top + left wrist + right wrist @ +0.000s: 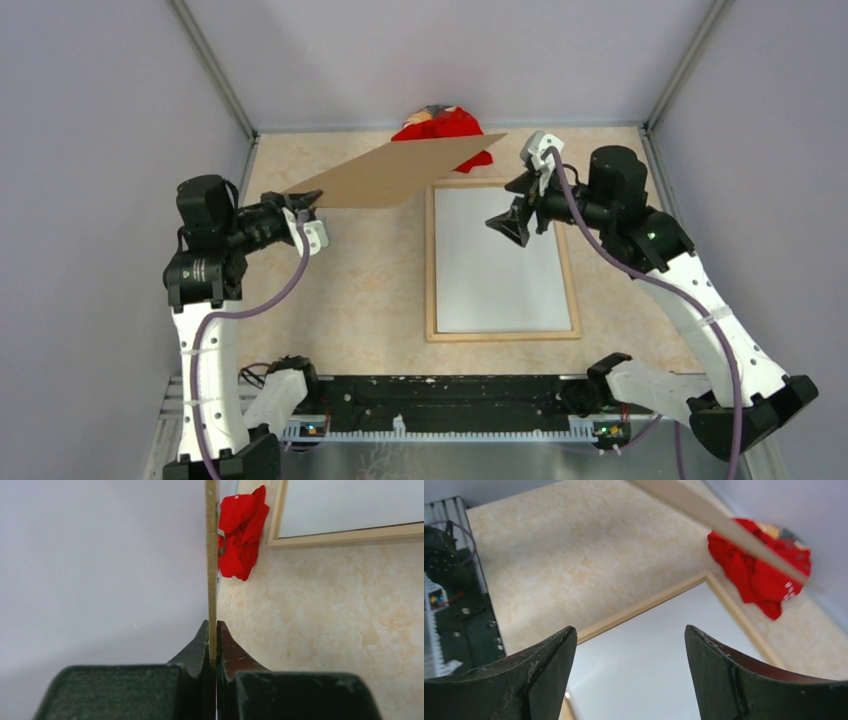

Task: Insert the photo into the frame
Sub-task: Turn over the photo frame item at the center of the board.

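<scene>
The light-wood frame (431,262) lies flat on the table right of centre, with a pale grey pane inside it. The photo, its plain brown side showing (400,170), hangs tilted in the air over the back left of the table, and my left gripper (308,198) is shut on its near corner. In the left wrist view the photo (212,555) shows edge-on between the jaws of that gripper (213,625). My right gripper (506,228) hovers open over the frame's upper part, nothing between its fingers. The right wrist view shows the gripper (630,632) above the pane and frame rail (644,607).
A crumpled red cloth (448,127) lies against the back wall, just beyond the frame's top edge, partly behind the photo; it also shows as red cloth (759,575). Grey walls close in the left, right and back. A black rail (450,400) runs along the near edge.
</scene>
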